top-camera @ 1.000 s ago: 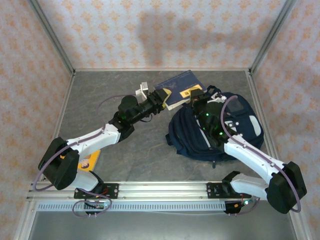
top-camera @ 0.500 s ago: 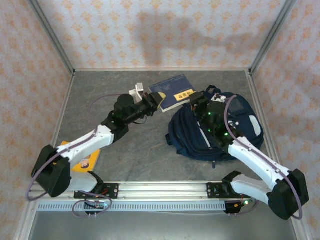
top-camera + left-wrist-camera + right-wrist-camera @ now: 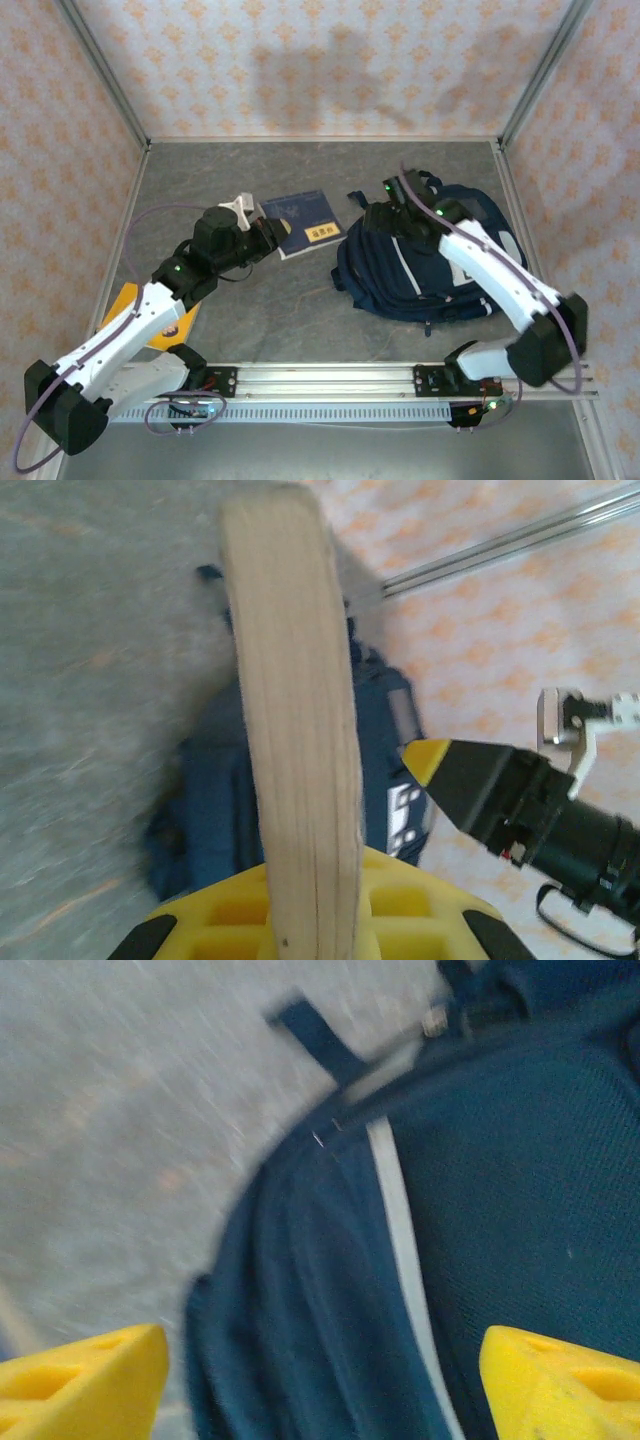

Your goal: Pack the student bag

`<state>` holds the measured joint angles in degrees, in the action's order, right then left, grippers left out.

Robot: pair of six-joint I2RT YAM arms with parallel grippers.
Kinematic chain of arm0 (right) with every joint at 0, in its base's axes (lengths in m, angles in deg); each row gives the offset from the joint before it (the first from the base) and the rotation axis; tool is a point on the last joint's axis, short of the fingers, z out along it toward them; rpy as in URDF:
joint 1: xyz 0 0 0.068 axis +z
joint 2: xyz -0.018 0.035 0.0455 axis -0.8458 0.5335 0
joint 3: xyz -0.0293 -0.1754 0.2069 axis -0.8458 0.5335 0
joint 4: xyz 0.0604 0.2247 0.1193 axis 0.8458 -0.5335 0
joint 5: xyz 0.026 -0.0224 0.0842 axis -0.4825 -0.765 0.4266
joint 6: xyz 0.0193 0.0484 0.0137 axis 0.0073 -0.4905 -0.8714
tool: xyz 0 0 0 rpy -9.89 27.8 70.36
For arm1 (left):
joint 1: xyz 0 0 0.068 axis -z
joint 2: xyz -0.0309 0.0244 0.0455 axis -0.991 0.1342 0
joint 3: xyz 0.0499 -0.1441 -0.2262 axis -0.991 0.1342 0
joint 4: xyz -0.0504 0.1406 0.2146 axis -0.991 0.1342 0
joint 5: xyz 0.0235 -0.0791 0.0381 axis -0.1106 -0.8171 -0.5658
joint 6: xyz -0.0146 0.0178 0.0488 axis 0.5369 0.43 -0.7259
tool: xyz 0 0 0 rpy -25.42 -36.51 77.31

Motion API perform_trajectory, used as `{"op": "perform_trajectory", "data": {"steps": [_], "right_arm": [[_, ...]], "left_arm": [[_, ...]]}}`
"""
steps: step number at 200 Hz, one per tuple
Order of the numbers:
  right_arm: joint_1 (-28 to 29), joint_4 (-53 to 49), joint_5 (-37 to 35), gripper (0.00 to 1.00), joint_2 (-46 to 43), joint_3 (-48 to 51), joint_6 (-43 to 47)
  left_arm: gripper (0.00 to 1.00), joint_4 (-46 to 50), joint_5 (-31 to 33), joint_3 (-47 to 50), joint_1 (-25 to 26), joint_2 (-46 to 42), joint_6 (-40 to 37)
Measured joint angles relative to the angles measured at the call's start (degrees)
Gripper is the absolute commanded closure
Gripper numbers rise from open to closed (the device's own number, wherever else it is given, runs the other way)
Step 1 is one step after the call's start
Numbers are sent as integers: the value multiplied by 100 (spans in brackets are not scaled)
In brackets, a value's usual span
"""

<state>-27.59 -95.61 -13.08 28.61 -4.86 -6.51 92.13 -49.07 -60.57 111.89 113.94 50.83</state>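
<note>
Left hand (image 3: 258,238): shut narrow on the blue book (image 3: 303,222). I grip it by one edge so its free end leads toward the student bag (image 3: 405,285), just left of it.
Right hand (image 3: 393,205): fingers spread wide, holding nothing, above the bag's far left rim.
Student bag: slumped on the tabletop (image 3: 280,300) beneath my right hand.
Why: I judge the bag's mouth needs holding open before the book goes in.
</note>
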Motion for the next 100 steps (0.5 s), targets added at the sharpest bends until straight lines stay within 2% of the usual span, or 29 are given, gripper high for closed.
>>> {"op": "perform_trajectory", "data": {"steps": [32,53,83,100], "right_arm": [[0,-669,55,10,538,-7,629],[0,-800,66,19,750,-15,828],[0,-767,-61,44,1152,15,951],[17,-649,-79,69,1255,66,1040]], "left_arm": [[100,345,-52,175,0,-157,-197],[100,352,-120,295,0,-262,-214],[100,348,-136,520,0,-387,-212],[100,348,-133,575,0,-398,-212]]}}
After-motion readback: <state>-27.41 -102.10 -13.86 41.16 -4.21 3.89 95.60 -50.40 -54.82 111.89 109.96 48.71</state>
